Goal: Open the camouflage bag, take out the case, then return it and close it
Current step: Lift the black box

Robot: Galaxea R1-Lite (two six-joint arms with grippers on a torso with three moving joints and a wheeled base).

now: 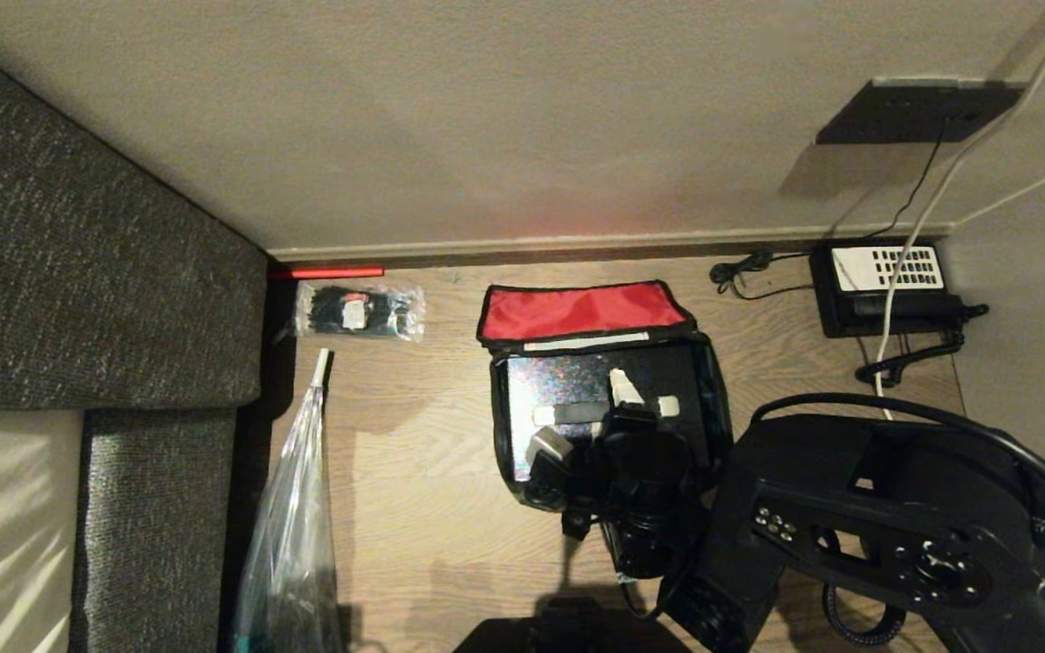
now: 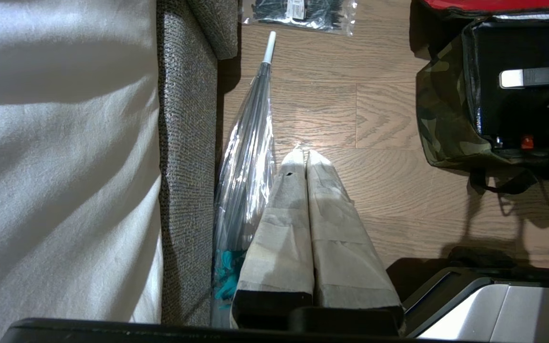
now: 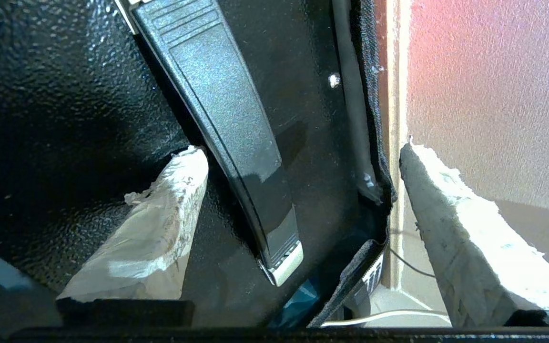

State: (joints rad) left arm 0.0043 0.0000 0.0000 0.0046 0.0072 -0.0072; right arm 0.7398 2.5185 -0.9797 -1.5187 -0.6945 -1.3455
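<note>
A wood-grain floor [image 1: 414, 508] fills the middle of my head view, walled in by a beige wall [image 1: 486, 118] on the far side and a grey upholstered sofa [image 1: 78, 272] on the left. Open floor lies to the left of the bag and on its near left; the right side is crowded by my own black right arm [image 1: 849, 535].

The camouflage bag [image 1: 506, 453] sits on the floor at centre, just short of the far wall. Its lid is folded back toward the wall, showing red lining. Its green, tan and black side shows in the left wrist view. Inside lies the case [image 1: 550, 381], flat, dark, with a speckled shimmering face and a black strap handle across it, nearly filling the bag.

My right gripper [image 3: 298, 224] is down inside the bag over the case, its padded fingers [image 3: 160, 228] spread wide on either side of the handle, grasping nothing.

My left gripper [image 2: 305, 157] hangs over bare floor on the near left, fingers pressed together and empty, beside a folded clear umbrella [image 1: 296, 508].

A black telephone [image 1: 885, 286] sits far right; a packet of black ties [image 1: 359, 310] lies far left.
</note>
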